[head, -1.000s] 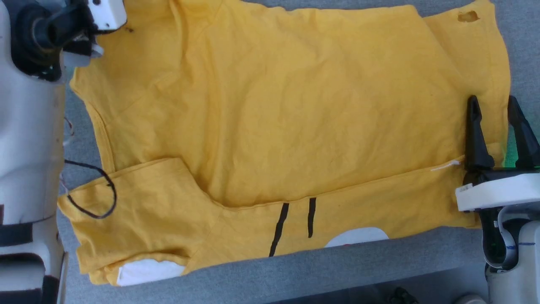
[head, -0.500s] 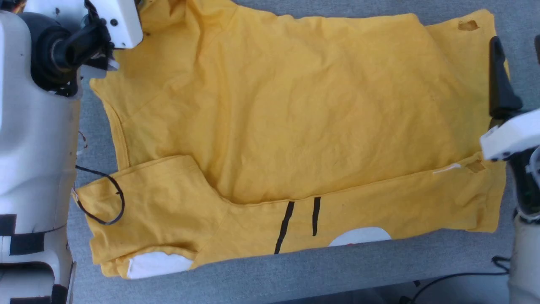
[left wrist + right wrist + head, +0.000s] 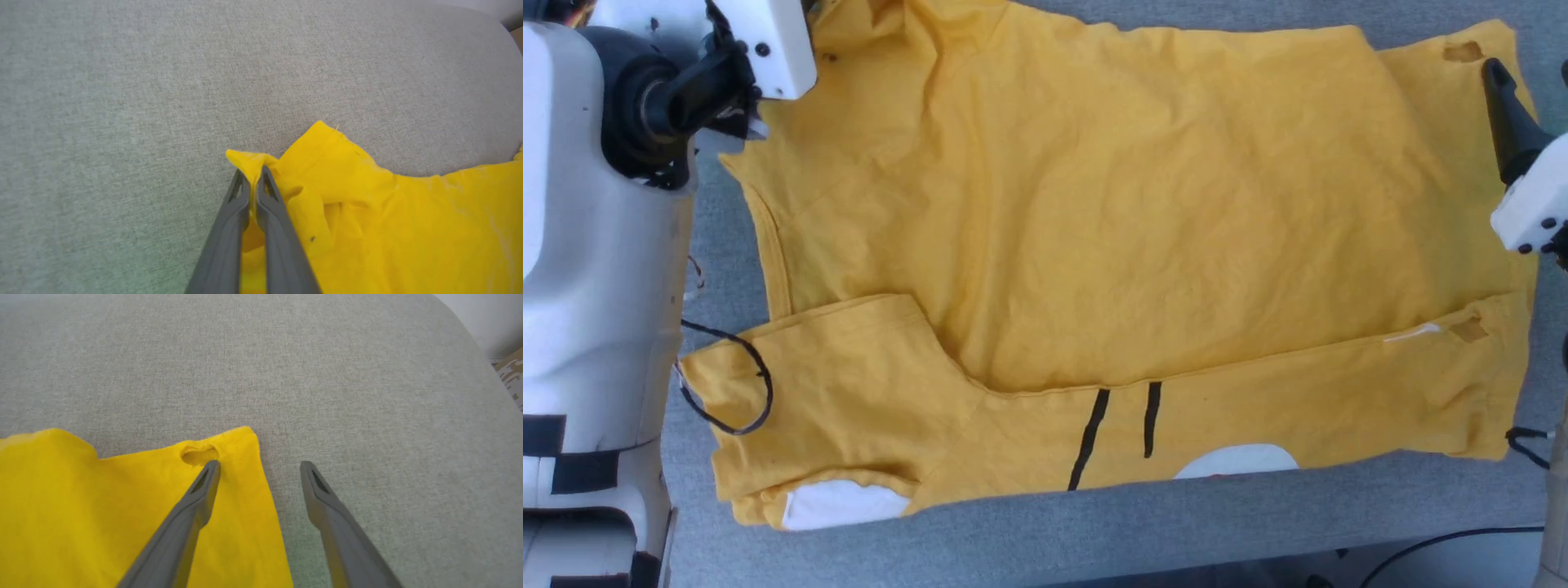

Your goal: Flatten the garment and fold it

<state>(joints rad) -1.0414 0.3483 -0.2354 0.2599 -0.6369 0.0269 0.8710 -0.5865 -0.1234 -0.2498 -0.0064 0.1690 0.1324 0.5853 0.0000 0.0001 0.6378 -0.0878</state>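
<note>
Garment [image 3: 1135, 204] corner pinched in left hand [image 3: 251, 176], right hand [image 3: 260, 467] spread astride opposite corner

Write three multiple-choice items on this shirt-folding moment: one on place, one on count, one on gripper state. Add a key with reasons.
1. Where is the right gripper?
A) at the garment's corner, by a small hole
B) on a white patch
C) at the collar

2. How many straight black strokes lie side by side near the garment's front edge?
A) one
B) two
C) five

3. The left gripper is:
A) open above the cloth
B) shut on nothing
C) shut on a fold of the garment

Key:
1 A: the right wrist view shows it straddling the garment's edge beside the hole.
2 B: the head view shows two strokes.
3 C: the left wrist view shows yellow cloth pinched in its closed jaws.
</note>
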